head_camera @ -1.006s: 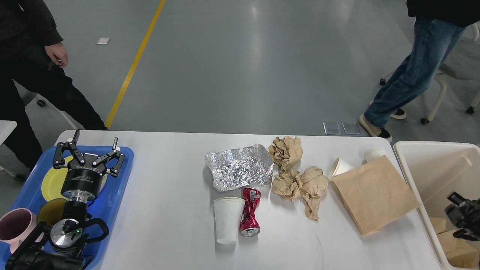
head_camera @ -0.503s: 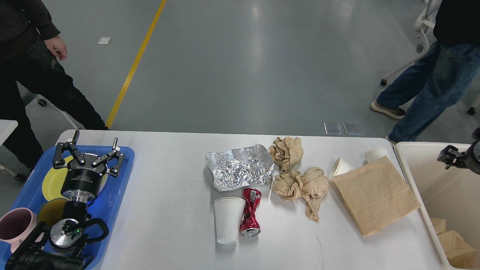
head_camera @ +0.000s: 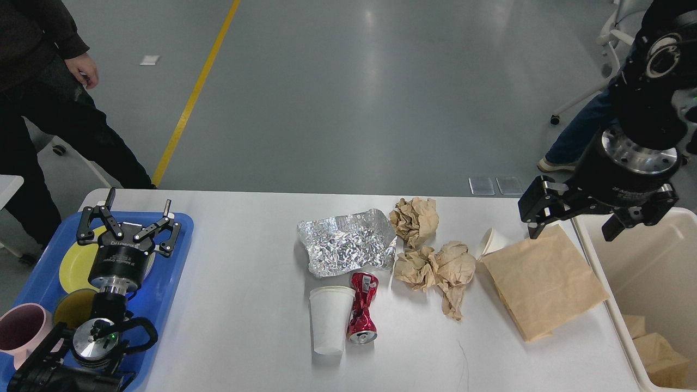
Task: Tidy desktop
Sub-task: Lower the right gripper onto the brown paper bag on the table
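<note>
The white desktop [head_camera: 245, 305] carries litter in its middle and right. A crumpled foil sheet [head_camera: 346, 247] lies beside two brown paper wads [head_camera: 415, 218] [head_camera: 435, 267]. A white paper cup [head_camera: 329, 318] lies next to a crushed red can [head_camera: 363, 307]. A flat brown paper bag [head_camera: 542, 280] lies at the right, with a small tipped white cup [head_camera: 493, 240] at its far corner. My right gripper [head_camera: 570, 231] hangs open and empty above the bag's far edge. My left gripper [head_camera: 139, 209] stands open and empty over the blue tray [head_camera: 169, 283].
The tray holds a yellow plate [head_camera: 73, 264] and a pink mug [head_camera: 22, 329]. A cream bin [head_camera: 648, 283] at the right table edge holds brown paper [head_camera: 653, 354]. One person stands at the far left [head_camera: 38, 81]; another's legs show behind my right arm [head_camera: 577, 136].
My right arm has risen out of the bin and swung up and left, now over the desktop's back right corner, hiding the small cup there. The left arm has not moved.
</note>
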`<action>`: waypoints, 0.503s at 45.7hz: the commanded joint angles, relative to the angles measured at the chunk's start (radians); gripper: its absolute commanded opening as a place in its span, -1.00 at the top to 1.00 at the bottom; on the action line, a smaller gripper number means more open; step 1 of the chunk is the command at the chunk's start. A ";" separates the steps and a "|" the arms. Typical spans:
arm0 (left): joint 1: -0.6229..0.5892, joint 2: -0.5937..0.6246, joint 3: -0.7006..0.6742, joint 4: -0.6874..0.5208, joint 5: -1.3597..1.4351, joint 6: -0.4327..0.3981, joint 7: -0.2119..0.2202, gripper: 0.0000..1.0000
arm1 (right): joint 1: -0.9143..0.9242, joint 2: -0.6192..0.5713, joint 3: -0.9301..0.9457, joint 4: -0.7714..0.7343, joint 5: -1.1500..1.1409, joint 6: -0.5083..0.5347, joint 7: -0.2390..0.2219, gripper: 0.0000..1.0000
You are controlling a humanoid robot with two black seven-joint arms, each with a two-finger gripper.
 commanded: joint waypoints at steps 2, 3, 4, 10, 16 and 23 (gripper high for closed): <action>0.000 0.000 0.000 0.000 0.000 0.000 0.000 -0.93 | 0.154 0.082 -0.090 0.118 0.044 -0.022 0.151 -1.00; 0.000 0.000 0.000 0.000 0.000 0.000 0.000 -0.93 | 0.170 0.099 -0.116 0.119 0.046 -0.023 0.202 -1.00; -0.001 0.000 0.000 0.000 0.000 0.000 0.000 -0.93 | 0.183 0.112 -0.147 0.119 0.046 -0.025 0.252 -1.00; -0.001 0.000 0.000 0.000 0.000 0.000 0.000 -0.93 | 0.199 0.137 -0.265 0.118 0.037 -0.077 0.391 -1.00; 0.000 0.000 0.000 0.000 0.000 0.000 0.000 -0.93 | 0.184 0.053 -0.270 0.104 -0.037 -0.091 0.360 -1.00; 0.000 0.000 0.000 0.000 0.000 0.000 0.000 -0.93 | 0.040 0.004 -0.267 0.029 -0.101 -0.106 0.360 -1.00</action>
